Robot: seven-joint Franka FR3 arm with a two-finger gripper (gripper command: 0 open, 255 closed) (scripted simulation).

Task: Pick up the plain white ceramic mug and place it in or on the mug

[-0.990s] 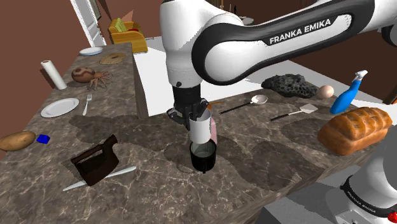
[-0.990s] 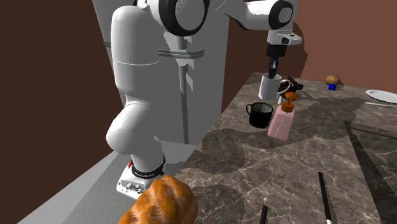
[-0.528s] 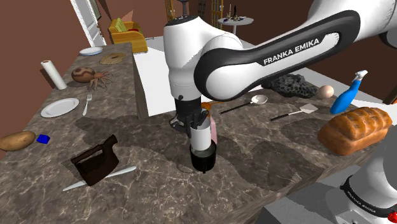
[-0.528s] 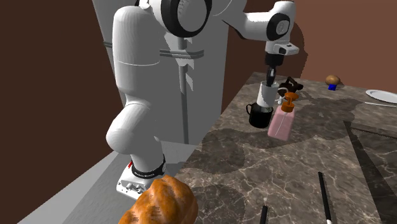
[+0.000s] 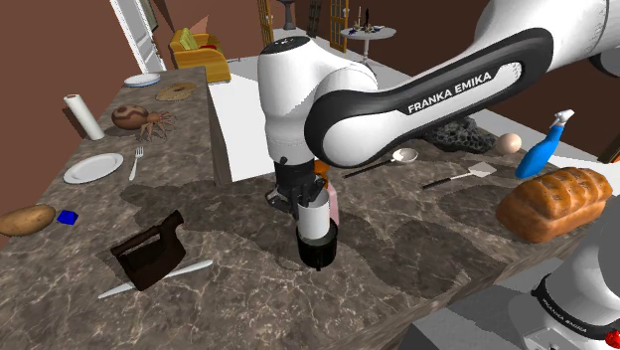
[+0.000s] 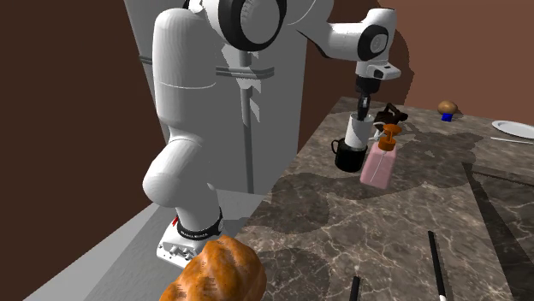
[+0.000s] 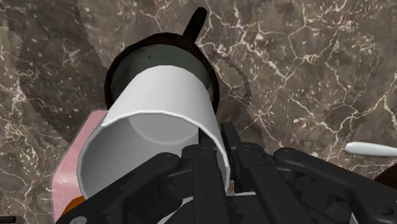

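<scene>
In the shoulder view, the gripper pointed straight down over the marble counter, clenched on the rim of the white mug. That mug stood upright with its base sunk into the mouth of the black mug, which sat on the counter. A pink bottle stood just behind them, at 1 o'clock. A dark iron lay at 9 o'clock from the black mug, well apart, with a knife just beside it at 6 o'clock. A loaf lay far off at 3 o'clock.

In the second exterior view, the gripper came down from 12 o'clock onto the white mug, which sat nested in the black mug. The black mug's handle pointed to 9 o'clock. The bottle, topped with an orange pump, stood just beside the mugs at 4 o'clock. The loaf lay well apart at 7 o'clock.

In the wrist view, the fingers pinched the wall of the white mug between them. Its open mouth faced the camera. Beyond it, the rim of the black mug ringed its far end, and the handle stuck out away from the gripper. The bottle stood just beside both mugs.
</scene>
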